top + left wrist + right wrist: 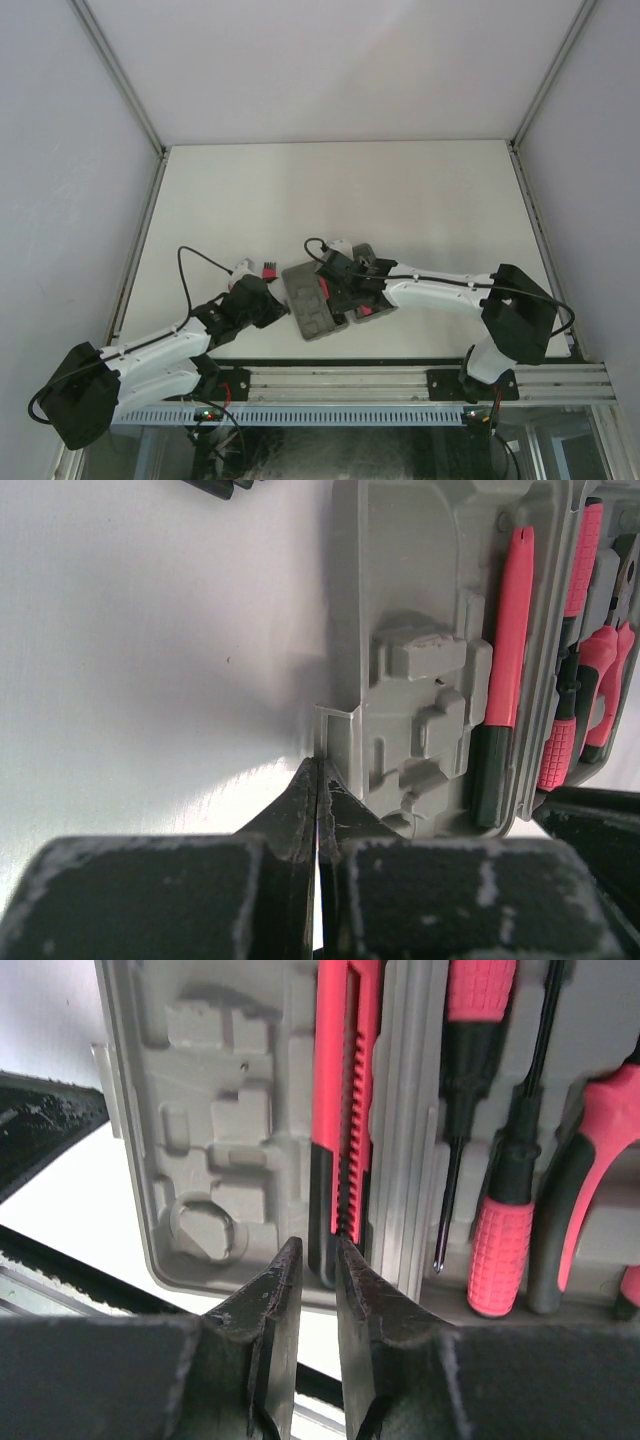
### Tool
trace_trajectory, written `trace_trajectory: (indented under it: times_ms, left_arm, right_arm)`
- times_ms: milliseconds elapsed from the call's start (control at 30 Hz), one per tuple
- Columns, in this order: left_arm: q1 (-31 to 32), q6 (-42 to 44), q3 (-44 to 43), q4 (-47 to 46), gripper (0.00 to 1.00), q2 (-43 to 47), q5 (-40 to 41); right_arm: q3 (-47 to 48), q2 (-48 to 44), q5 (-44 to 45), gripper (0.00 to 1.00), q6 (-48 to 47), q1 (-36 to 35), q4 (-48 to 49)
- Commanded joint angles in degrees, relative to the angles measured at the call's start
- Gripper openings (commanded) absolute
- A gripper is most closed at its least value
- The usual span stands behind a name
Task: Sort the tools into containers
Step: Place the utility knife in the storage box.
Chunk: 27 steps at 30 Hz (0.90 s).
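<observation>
Step looked like seating tools in grey case (312, 310) on tabletop (330, 190). L gripper (317, 780): jaws shut, empty, tips at case edge, prob. bracing it. R gripper (318, 1260): jaws barely apart, held nothing, hung over red-black cutter (345, 1060) lying in its slot. Next prob. needed comb-like piece (268, 268), loose beside case.

2 white arms (160, 350), black joints, looping black cables (190, 270), scuffed black tool fingers (295, 815)

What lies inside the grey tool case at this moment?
One half holds two screwdrivers and pliers; the other a red knife beside empty slots. The right gripper partly covers the knife's near end.
</observation>
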<state>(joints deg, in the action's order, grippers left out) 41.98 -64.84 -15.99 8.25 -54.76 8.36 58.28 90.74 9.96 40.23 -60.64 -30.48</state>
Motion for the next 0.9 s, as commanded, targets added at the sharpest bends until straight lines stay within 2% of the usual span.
trace_trajectory:
  times_ms: [0, 400, 867]
  left_arm:
    - [-0.1, 2.2, -1.7, 2.6, 0.0, -0.7, 0.2]
    - [-0.1, 2.4, -2.1, 2.9, 0.0, -1.0, 0.3]
    - [-0.1, 2.4, -2.0, 2.8, 0.0, -0.9, 0.3]
  right_arm:
    - [2.0, -0.7, -1.5, 0.18, -3.2, 2.3, 4.9]
    - [8.1, 6.9, -5.3, 0.17, -7.9, 5.4, 3.8]
    - [9.5, 10.7, -6.1, 0.14, -9.1, 6.8, 3.4]
